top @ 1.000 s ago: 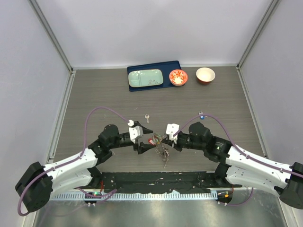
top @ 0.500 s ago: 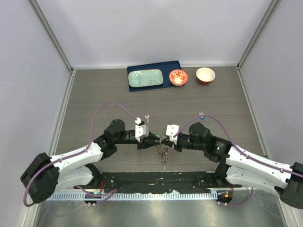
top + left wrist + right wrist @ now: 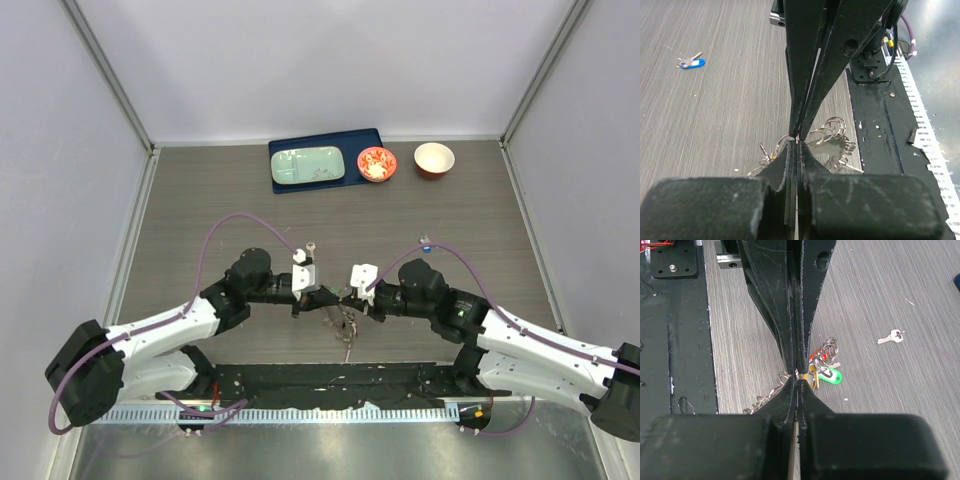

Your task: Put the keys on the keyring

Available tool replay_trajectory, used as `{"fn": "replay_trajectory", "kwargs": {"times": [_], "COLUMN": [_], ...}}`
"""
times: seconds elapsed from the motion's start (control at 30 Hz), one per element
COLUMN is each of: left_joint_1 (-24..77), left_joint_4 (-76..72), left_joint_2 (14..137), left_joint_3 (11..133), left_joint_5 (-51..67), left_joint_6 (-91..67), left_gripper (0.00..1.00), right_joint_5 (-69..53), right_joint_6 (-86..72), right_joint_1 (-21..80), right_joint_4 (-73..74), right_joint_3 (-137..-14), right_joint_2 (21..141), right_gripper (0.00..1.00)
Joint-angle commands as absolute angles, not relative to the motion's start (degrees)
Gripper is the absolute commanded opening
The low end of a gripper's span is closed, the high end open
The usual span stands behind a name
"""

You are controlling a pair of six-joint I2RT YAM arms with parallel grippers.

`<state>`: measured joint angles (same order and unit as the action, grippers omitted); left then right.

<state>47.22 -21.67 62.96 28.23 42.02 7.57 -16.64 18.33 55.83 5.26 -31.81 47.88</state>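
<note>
The left pincer reaches in towards the middle of the tabletop, close to its near edge. Its jaws are pressed fully together, and at their tip they seem to nip a thin wire loop. Just beyond it a plain silver key lies loose on the wood. Between the two arms is the keyring, which shows here as a tangle of thin silver loops. It sits just below the meeting fingertips and carries a green-headed key, with bits of red and yellow beside it. Whether the bunch rests on the wood or hangs just clear of it cannot be told. The right pincer meets the left one tip to tip, likewise clamped tight on what looks like the same loop. Farther right a blue-headed key lies by itself, well apart. The step in hand looks like a two-handed hold on the ring, to steady it or pry a coil apart. Next, one arm would have to let go and fetch a loose key while the other keeps the ring from swinging. The fine wire could easily slip out.
</note>
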Motion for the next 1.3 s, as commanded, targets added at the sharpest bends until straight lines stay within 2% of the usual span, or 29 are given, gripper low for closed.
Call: {"fn": "replay_trajectory", "kwargs": {"times": [0.0,0.1,0.13,0.17,0.23,0.4,0.73,1.03,1.27], "left_joint_1": [47.7,47.8,47.8,47.9,47.9,48.1,49.1,51.0,52.4], "left_joint_4": [-20.9,-26.7,-28.8,-29.7,-31.7,-34.6,-33.7,-18.0,-3.4], "left_joint_2": [61.4,58.6,57.8,57.2,55.4,52.8,51.2,51.0,52.0], "left_joint_3": [27.3,23.1,22.4,21.0,19.7,16.3,16.7,24.2,32.7], "left_joint_5": [39.1,37.6,37.4,37.0,36.0,34.8,33.2,30.6,28.5], "left_joint_6": [12.5,14.6,15.0,16.1,17.7,21.8,24.2,23.3,18.8], "left_gripper": [0.00,0.00,0.00,0.00,0.00,0.00,0.00,0.00,0.00], "right_joint_5": [-17.3,-14.7,-13.9,-12.8,-10.3,-6.9,-14.2,-17.5,-18.8], "right_joint_6": [17.8,15.9,15.2,13.8,12.5,9.3,13.5,18.4,19.2], "right_joint_1": [56.3,56.3,56.3,56.3,56.3,56.3,56.3,56.3,56.3], "right_joint_4": [-0.4,-0.7,-0.8,-0.9,-1.0,-0.4,1.2,4.9,0.4], "right_joint_3": [-32.6,-32.4,-32.4,-32.2,-32.0,-31.6,-32.2,-35.9,-35.1], "right_joint_2": [45.7,44.6,44.1,43.7,41.7,39.2,44.1,50.4,53.0], "right_gripper": [0.09,0.24,0.37,0.42,0.50,0.59,0.54,0.50,0.48]}}
